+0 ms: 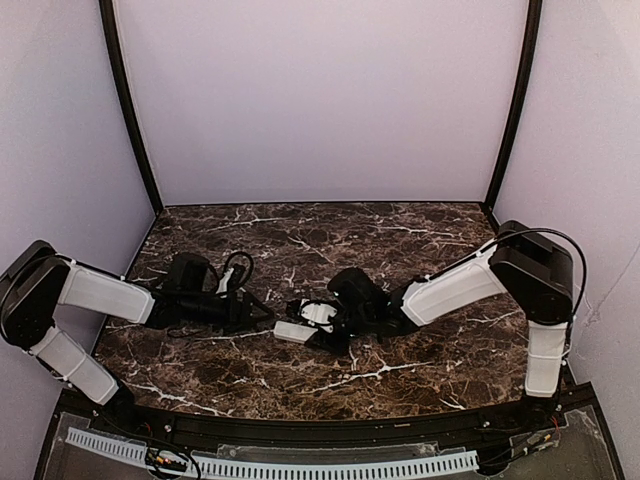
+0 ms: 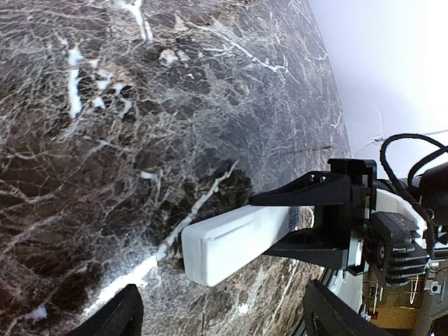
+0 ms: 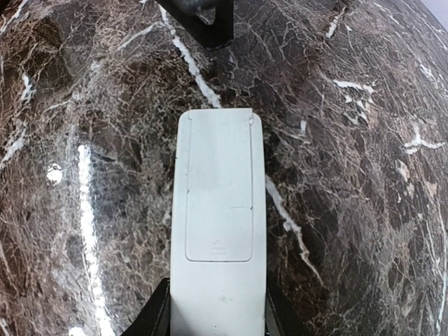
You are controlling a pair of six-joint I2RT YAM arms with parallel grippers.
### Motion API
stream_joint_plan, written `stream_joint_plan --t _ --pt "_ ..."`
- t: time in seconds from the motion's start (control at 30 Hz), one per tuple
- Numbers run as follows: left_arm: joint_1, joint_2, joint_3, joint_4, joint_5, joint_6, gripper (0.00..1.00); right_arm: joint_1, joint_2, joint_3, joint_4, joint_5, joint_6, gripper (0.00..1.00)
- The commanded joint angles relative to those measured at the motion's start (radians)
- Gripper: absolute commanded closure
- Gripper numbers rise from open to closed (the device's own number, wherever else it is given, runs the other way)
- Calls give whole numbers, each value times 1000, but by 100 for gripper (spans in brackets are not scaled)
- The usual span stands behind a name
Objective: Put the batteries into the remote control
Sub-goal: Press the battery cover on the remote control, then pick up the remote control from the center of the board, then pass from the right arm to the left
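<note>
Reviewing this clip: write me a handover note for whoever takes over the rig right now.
Left gripper: open and empty, facing the free end of the remote.
Right gripper: shut on the remote's other end, low over the middle of the table.
No batteries in any view.
Done: remote gripped.
Left: the battery cover looks closed; open it, find the batteries and load them.

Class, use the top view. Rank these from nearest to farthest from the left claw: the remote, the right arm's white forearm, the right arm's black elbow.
1. The remote: just right of the left claw, near the table's middle.
2. The forearm: further right, slanting up and away.
3. The elbow: far right, by the side wall.
</note>
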Motion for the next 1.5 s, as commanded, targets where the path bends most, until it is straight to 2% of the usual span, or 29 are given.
stream_joint_plan --t 0.0,0.27,0.53,0.63,0.8,0.93,1.13,1.27,1.33,1.47 --pt "4 -18 19 46 82 -20 21 -9 -77 -51 75 45 -12 100" --pt "3 -1 40 68 106 -61 23 -10 -198 -99 143 50 -28 100" --pt "-25 -32 63 135 157 -102 18 -5 -242 -106 154 34 -47 100" --pt "-42 -25 70 171 188 -124 24 2 -258 -117 168 27 -60 100" --pt "-55 9 81 237 228 -179 40 24 -288 -149 212 31 -90 100" --pt "-62 18 79 285 240 -213 47 33 -308 -167 234 35 -109 100" --pt "-91 31 102 294 253 -227 52 39 -317 -173 250 39 -133 100" --pt "-105 42 119 310 277 -235 64 42 -317 -171 251 48 -142 100" --pt "-111 44 126 313 286 -237 71 43 -318 -173 252 54 -144 95" --pt "-113 28 139 292 290 -216 85 42 -323 -172 233 74 -149 66"
